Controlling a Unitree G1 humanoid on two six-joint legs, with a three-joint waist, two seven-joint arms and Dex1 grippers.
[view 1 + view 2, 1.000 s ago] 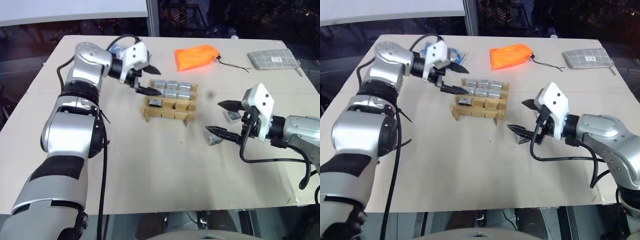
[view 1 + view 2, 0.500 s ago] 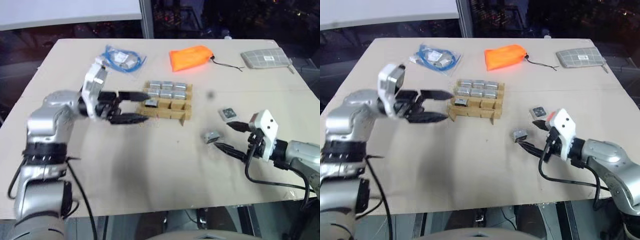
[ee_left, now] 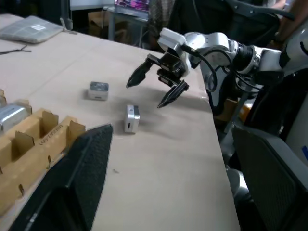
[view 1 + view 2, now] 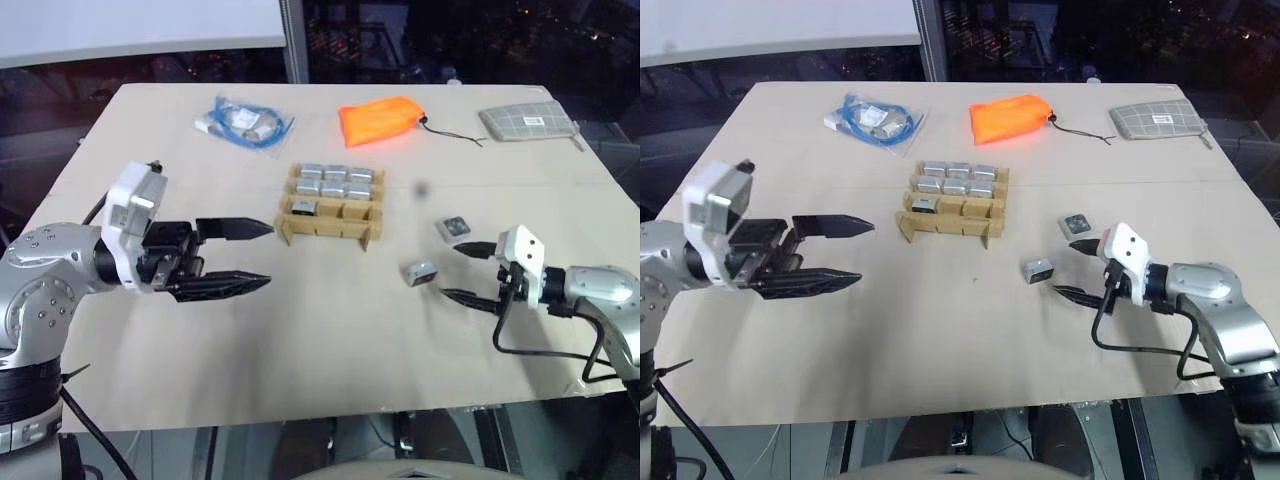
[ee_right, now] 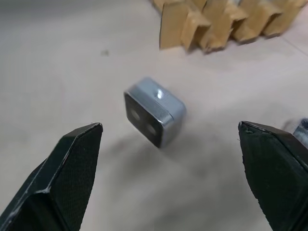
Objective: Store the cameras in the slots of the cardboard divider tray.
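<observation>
The left end effector (image 4: 255, 256) has pulled back from the cardboard divider tray (image 4: 333, 227), spread and empty; the right end effector (image 4: 462, 272), spread, has dropped beside the nearer loose camera (image 4: 421, 272), likely next.

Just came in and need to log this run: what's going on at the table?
A humanoid robot is packing small cameras into the cardboard divider tray. Seven slots look filled and two front ones look empty. Two loose cameras lie on the table: the nearer camera sits just ahead of the open right end effector, not gripped, and the second camera is a little beyond. The left end effector is open and empty, short of the tray.
</observation>
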